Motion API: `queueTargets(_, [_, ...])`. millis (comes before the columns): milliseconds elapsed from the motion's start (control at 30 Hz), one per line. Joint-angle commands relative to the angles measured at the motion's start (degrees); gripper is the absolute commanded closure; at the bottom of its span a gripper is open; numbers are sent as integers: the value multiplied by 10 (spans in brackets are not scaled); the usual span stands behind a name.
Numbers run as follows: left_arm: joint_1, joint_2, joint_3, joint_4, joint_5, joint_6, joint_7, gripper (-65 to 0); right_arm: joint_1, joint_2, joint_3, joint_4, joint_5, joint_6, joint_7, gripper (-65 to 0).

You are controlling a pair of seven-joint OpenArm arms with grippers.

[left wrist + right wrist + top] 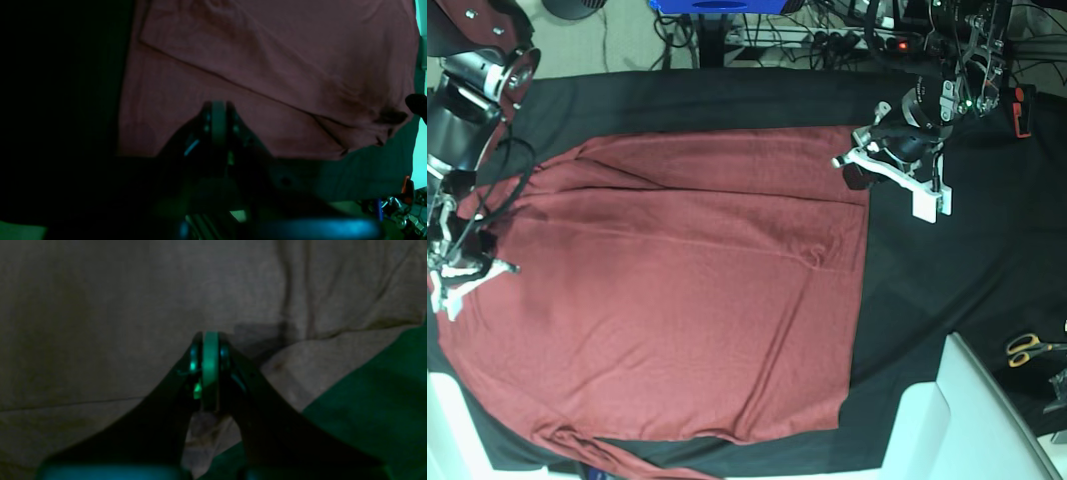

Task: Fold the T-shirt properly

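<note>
Left wrist view, T-shirt: the large brick-red long-sleeved knit T-shirt point(206, 86) lies spread out, a folded-over edge slanting across it from far left to lower right.
Left wrist view, edges: its left edge runs fairly straight beside the black cloth sheet point(63, 86); its lower edge passes behind the gripper and ends in crumpled fabric on the right.
Left gripper: the dark metal left gripper point(217, 108) is clenched, fingers together; whether any fabric is pinched between them, I cannot tell.
Right wrist view, T-shirt: the fabric fills most of the view, with creases at upper right and a fold line at lower left; its edge slants beside the sheet at lower right.
Right gripper: the dark metal right gripper point(211, 340) is clenched too, in front of the fabric; contact cannot be told.
Base view, T-shirt: mid-scene and reaching left, folded over along its far part, with a loose strip trailing to the near border.
Base view, grippers: the left one is at the far right corner of the fabric, the right one over its left side.
Base view, room: sheet shows along the far edge and broadly between the right edge and the yellow-handled scissors point(1025, 349); white panels point(982, 425) bound the near corners.
</note>
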Motion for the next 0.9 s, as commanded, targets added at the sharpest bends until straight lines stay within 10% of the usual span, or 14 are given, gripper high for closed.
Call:
queueTargets(0, [0,-5,-2,9,-5,-4,-7,0,13,9,1,6,4,1,6,-3])
queueTargets(333, [8,-2,-26,8,24,-4,-7,0,-47,-36,136,127,6,3,53,-57])
queueTargets(600, [25,-1,-71,7,57,-5,-7,0,-89,-33,81,119,4,2,73,-263])
queueTargets(867, [30,-1,-89,7,57,-5,-7,0,-91,-32,78,112,4,1,74,-272])
